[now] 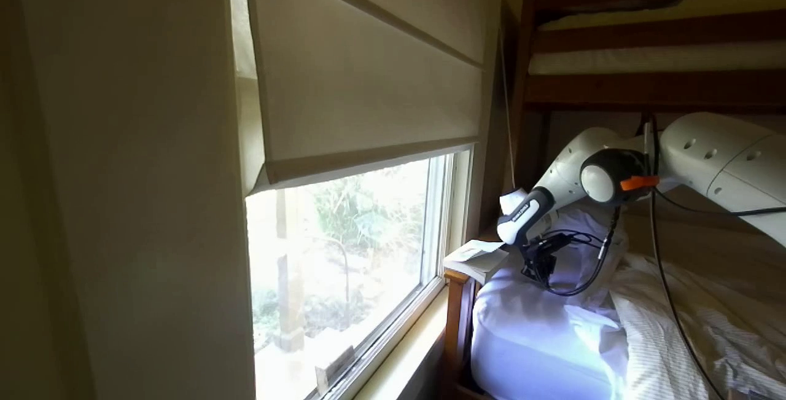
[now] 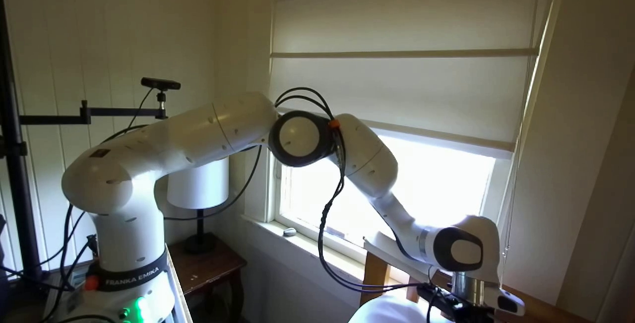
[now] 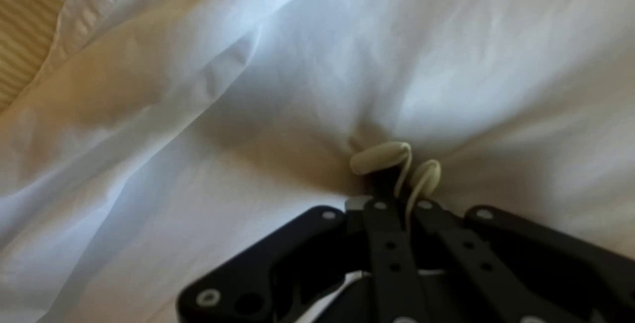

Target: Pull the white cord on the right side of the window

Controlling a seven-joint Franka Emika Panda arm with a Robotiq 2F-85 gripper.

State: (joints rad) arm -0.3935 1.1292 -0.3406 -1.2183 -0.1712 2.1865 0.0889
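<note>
The white cord [image 1: 507,111] hangs beside the right edge of the window [image 1: 457,203] and runs down taut behind the robot's wrist. It also shows in an exterior view [image 2: 511,209], going down to the robot's hand. In the wrist view the cord [image 3: 404,171] ends in two small pale tassels just beyond the fingertips. My gripper [image 3: 401,204] is shut on the cord, which runs between the fingers. The gripper [image 1: 539,260] is low over the bed in both exterior views. The cream shade [image 1: 374,80] covers the upper part of the window.
White bedding [image 1: 546,332] lies under the gripper. A wooden bed post [image 1: 457,320] and an open book or papers [image 1: 476,258] stand by the sill. Bunk bed rails [image 1: 651,88] are above. A lamp [image 2: 198,184] stands on a side table. Black cables [image 2: 325,224] loop from the arm.
</note>
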